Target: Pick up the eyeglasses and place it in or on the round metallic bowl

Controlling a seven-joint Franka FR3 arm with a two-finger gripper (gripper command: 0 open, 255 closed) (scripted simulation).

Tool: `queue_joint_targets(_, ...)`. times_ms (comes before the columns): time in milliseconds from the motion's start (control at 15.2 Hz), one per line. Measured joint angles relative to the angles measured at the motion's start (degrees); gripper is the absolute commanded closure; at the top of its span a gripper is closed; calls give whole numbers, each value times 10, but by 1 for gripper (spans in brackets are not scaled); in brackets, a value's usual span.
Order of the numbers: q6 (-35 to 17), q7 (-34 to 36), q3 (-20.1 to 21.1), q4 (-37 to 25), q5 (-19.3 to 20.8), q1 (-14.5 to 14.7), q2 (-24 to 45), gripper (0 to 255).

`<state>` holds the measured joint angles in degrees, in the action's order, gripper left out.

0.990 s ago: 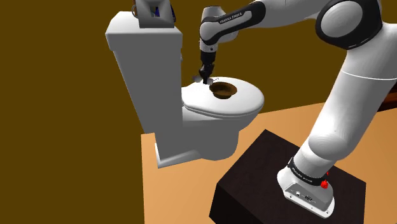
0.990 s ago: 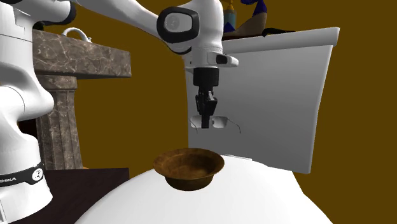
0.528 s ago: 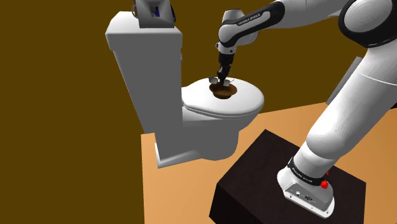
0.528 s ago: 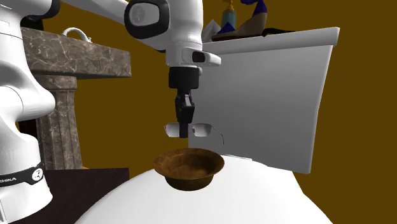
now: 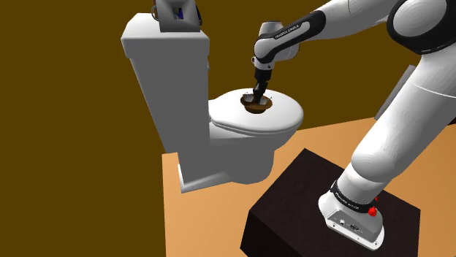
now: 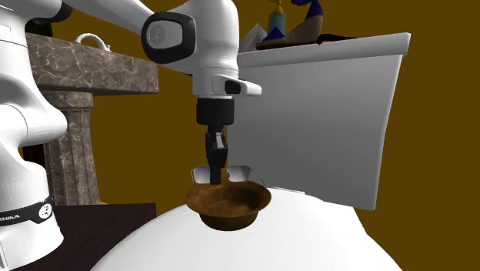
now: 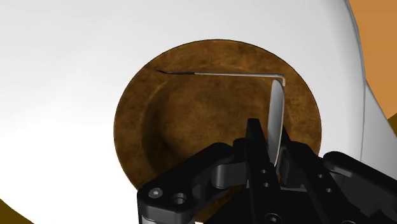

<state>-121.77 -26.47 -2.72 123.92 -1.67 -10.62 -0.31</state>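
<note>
Gripper (image 6: 216, 175) clasps eyeglasses (image 6: 241, 174) (level) over bowl (image 6: 228, 205).

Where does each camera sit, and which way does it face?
Shoulder view: behind the black stand, looking down at the white toilet; arm shows.
Second exterior view: low over the toilet lid, facing the tank; black gripper shows.
Wrist view: on the hand, looking into the round brown bowl; fingers clasp grey eyeglasses.
All share the bowl.

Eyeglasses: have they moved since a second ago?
Yes. In the second exterior view the eyeglasses, clasped in the hand, have come left and down from before the tank to just over the brown bowl.
</note>
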Motion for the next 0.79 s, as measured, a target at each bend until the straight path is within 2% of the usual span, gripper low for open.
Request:
queue_joint_targets(264,-27,-1,0,15,-1,0,9,255)
queue_joint_targets(660,-33,-2,1,16,-2,0,13,255)
queue_joint_targets(726,-34,-3,1,17,-2,0,13,0)
queue_joint_targets(792,-35,-3,0,19,-2,0,13,0)
